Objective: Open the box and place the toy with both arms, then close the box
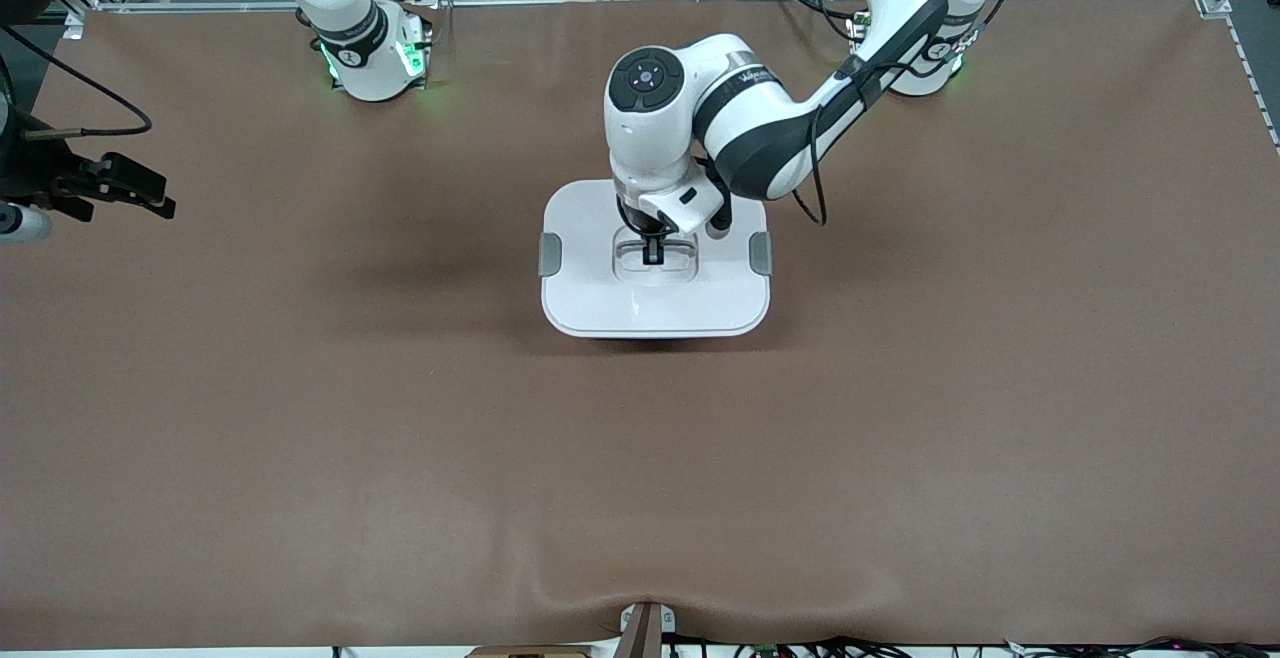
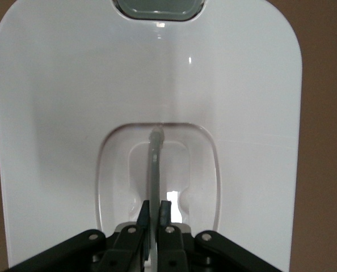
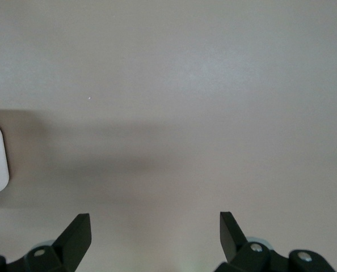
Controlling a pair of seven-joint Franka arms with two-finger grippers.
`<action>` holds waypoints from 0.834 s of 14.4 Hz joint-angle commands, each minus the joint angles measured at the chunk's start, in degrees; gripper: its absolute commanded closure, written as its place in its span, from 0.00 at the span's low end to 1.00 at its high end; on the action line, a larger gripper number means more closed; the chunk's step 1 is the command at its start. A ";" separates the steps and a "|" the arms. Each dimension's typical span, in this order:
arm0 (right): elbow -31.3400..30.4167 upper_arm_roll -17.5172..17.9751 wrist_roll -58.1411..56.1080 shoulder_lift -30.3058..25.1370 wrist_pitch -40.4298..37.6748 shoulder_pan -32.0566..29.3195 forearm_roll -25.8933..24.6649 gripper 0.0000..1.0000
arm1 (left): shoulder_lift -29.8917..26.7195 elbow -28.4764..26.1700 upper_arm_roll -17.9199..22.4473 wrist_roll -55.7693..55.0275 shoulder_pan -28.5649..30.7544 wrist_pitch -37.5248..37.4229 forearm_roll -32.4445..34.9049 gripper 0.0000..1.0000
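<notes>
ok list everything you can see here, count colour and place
box: one, white lid, middle of the table
side clips: two, grey, one on each short end of the lid
handle: one, clear, in the recess on top of the lid
table: one, brown surface
toy: none in view
left gripper: one, black, down in the lid's recess, jaws shut on the handle
right gripper: one, black, jaws open, over bare table toward the right arm's end, waiting
</notes>
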 commanded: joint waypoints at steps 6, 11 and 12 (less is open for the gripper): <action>1.67 -0.56 1.05 0.97 -0.49 0.29 0.44 0.00 | 1.24 0.61 0.23 -1.03 -1.29 0.53 1.45 1.00; 1.58 -0.64 1.23 0.53 -0.66 0.29 0.44 0.00 | 1.42 0.44 0.23 -1.03 -1.64 0.53 1.45 1.00; 1.67 -0.64 1.23 0.44 -0.66 0.37 0.44 0.00 | 1.33 0.26 0.23 -1.03 -1.64 0.53 1.45 1.00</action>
